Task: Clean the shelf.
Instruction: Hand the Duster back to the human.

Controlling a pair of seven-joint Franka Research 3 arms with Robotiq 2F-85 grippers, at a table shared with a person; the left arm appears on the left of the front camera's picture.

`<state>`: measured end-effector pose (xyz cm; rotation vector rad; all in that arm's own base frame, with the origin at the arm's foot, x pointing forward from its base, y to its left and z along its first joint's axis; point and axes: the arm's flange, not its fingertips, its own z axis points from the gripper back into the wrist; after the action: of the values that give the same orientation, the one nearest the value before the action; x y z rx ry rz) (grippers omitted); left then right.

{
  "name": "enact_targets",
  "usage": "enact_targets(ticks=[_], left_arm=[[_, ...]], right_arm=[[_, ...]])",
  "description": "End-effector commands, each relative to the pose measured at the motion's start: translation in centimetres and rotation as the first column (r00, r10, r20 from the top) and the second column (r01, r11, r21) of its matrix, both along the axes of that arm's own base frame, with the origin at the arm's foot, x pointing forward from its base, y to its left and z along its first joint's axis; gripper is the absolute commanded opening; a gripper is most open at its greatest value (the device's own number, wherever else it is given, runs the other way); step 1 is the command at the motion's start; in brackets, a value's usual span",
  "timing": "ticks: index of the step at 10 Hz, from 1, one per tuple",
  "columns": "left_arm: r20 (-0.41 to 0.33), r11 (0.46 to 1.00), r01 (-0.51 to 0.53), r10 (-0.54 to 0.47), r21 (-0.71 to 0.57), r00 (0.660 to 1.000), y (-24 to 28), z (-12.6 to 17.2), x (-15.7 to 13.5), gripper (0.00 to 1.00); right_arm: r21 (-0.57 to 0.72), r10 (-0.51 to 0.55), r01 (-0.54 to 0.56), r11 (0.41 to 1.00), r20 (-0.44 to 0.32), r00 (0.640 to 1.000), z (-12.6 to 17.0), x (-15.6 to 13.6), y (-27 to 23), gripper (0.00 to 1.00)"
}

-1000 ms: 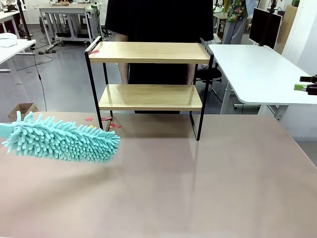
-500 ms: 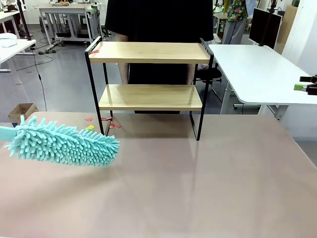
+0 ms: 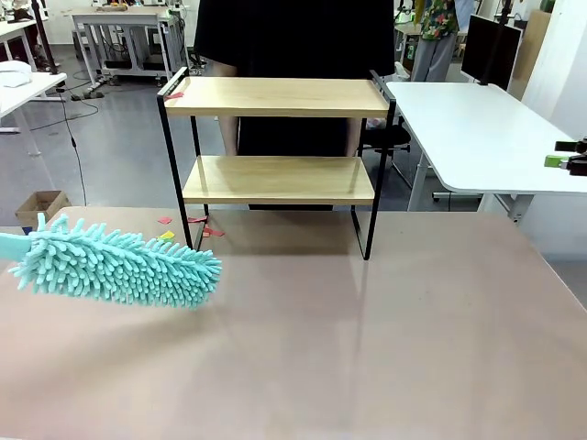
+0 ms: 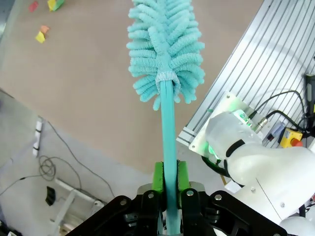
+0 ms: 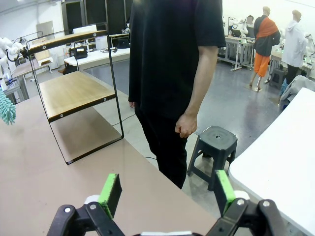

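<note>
The shelf [image 3: 275, 96] stands at the far side of the beige table, two light wooden boards in a thin black frame; it also appears at the left of the right wrist view as the shelf [image 5: 74, 88]. A turquoise fluffy duster [image 3: 115, 264] hovers over the table's left part, below and left of the shelf. My left gripper [image 4: 167, 179] is shut on the duster's handle [image 4: 168, 128], with the duster head [image 4: 165, 44] pointing away over the table. My right gripper [image 5: 165, 194] stands open with nothing between its green pads.
A person in black [image 5: 170, 64] stands behind the shelf at the far side. Small coloured scraps [image 3: 167, 235] lie on the table near the shelf's left legs. A black stool [image 5: 212, 147] stands on the floor. A white desk [image 3: 477, 133] is at the right.
The duster has sunk very slightly over the last second. Nothing else has moved.
</note>
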<state>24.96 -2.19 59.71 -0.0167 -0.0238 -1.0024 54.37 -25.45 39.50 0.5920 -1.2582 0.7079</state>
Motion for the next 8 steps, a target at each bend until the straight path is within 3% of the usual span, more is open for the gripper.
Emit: enact_targets(ticks=[1,2,4,8], left_arm=[[0.0,1.0,0.0,0.0,0.0,1.0,0.0,0.0,0.0,0.13],[0.028,0.999,-0.026,0.027,-0.047,0.999,0.2,-0.2,0.2,0.13],[0.055,0.983,0.042,-0.033,-0.178,0.998,-0.7,-0.5,0.0,0.13],[0.148,0.901,0.19,-0.142,-0.389,0.979,-4.5,-0.4,0.1,0.13]], right_arm=[[0.0,0.0,0.0,1.0,0.0,1.0,0.0,0.0,0.0,1.0],[0.009,0.048,-0.048,0.999,-0.021,0.999,2.0,-1.4,1.3,1.0],[0.045,0.195,-0.193,0.98,-0.053,0.979,5.3,-4.7,3.7,1.0],[0.08,0.353,-0.345,0.935,-0.111,0.929,7.7,-10.6,11.6,1.0]])
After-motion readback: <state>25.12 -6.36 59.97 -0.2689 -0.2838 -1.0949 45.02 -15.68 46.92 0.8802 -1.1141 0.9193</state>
